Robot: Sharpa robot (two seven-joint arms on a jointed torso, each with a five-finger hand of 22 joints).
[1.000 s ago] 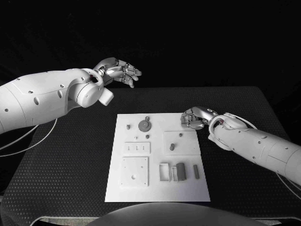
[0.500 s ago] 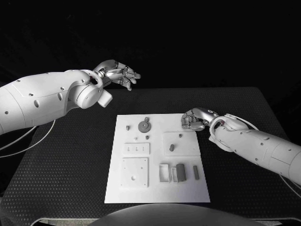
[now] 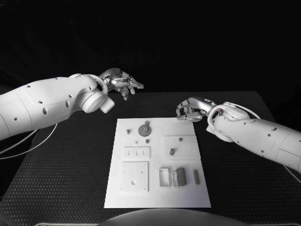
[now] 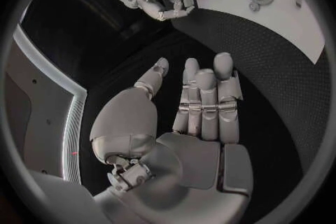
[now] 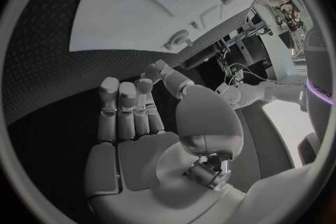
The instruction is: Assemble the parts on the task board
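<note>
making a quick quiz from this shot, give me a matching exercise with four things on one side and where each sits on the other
Things
1. left hand
2. right hand
3. round disc
4. tall dark block

Places
A. far part of the task board, near its middle
B. above the table beyond the board's far left corner
C. near part of the board, right of middle
D. at the board's far right corner

Pairs: 1-B, 2-D, 3-A, 4-C
</note>
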